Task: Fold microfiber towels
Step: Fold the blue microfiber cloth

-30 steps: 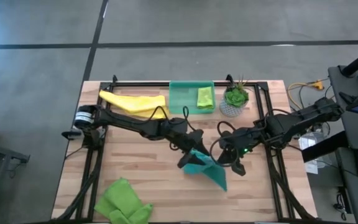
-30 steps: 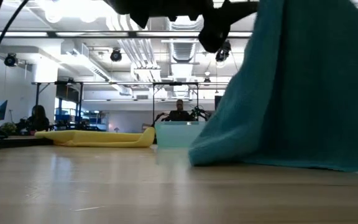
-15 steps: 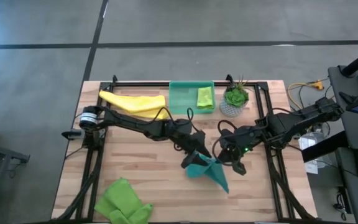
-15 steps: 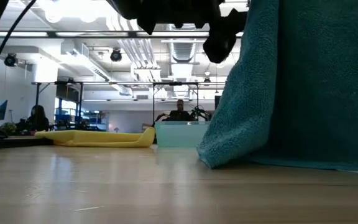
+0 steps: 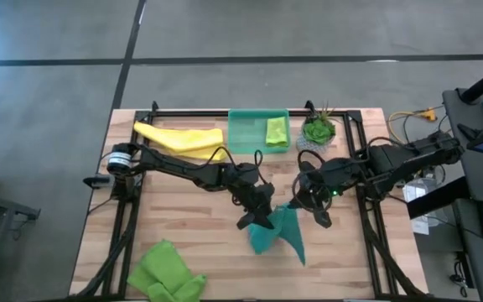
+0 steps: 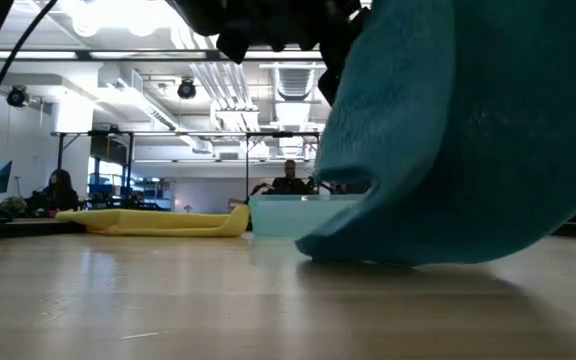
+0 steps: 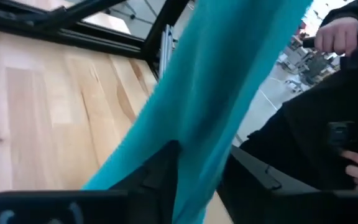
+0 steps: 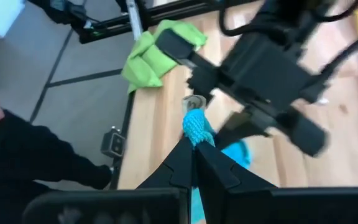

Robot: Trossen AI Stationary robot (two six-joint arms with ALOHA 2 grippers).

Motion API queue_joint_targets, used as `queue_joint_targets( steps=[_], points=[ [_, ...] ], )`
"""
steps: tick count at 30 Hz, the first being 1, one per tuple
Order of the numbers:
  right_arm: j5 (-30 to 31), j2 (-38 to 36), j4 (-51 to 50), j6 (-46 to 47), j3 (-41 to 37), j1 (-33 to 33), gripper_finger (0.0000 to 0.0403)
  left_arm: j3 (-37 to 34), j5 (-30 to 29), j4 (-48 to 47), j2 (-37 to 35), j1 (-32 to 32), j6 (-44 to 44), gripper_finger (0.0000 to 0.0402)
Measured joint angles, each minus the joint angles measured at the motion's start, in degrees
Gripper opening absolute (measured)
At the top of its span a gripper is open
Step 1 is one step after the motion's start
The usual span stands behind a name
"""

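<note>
A teal-blue microfiber towel (image 5: 277,231) hangs between my two grippers over the middle of the table. In the low view the towel (image 6: 448,140) droops in a curve, and its lowest fold (image 6: 353,254) touches the wood. My left gripper (image 5: 256,220) is at its left side, still closing on it. My right gripper (image 5: 302,204) is at its right, shut on it. A yellow towel (image 5: 179,136) lies at the far left. A lime green towel (image 5: 166,273) lies bunched at the near left edge, and another (image 5: 277,130) sits in the tray. My left gripper has a hanging stretch of the teal towel (image 7: 197,134) between its two fingers (image 7: 163,171). It comes from the table's left, nearly level. One layer or several, I cannot tell. My right gripper pinches a small bunched tip of the teal towel (image 8: 194,126) at its fingertips (image 8: 211,163), slanting down from the right. The towel hangs below.
A translucent green tray (image 5: 246,141) stands at the far edge, with a small potted plant (image 5: 317,132) to its right. A black frame (image 5: 132,214) runs along the table's sides. Bare wood lies at the near middle and right. People sit in the room beyond.
My right gripper has risen with the towel's tip. The towel's right part, which lay along the table, is lifted clear and now sags in a curve, with only its low left fold on the wood. The towel has bunched closer under my left gripper.
</note>
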Motion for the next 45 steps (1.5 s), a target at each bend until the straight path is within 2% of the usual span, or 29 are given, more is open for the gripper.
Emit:
queue_joint_targets(
  steps=[9,22,29,42,45],
  points=[
    [3.3,0.0,-8.4,-1.9,4.1,-1.8,0.0009,-0.4,5.1,-3.3,0.0,-0.1,-2.9,0.0083],
    [5.8,-0.4,-9.2,-3.0,4.3,-4.7,0.0009,-0.5,9.9,-4.3,-0.1,-0.7,-3.7,0.0083],
    [9.0,-0.9,-8.8,-1.2,5.1,-5.8,0.0009,-1.2,9.7,-4.3,-0.1,-1.4,-4.5,0.0083],
    [14.4,-1.0,-9.2,0.9,7.5,-5.8,0.0009,-1.2,5.6,-4.2,-0.1,-1.6,-4.6,0.0083],
    [14.9,-1.0,-10.3,1.0,8.1,-5.8,0.0009,-1.2,4.8,-4.3,-0.1,-1.6,-4.6,0.0065]
  ],
)
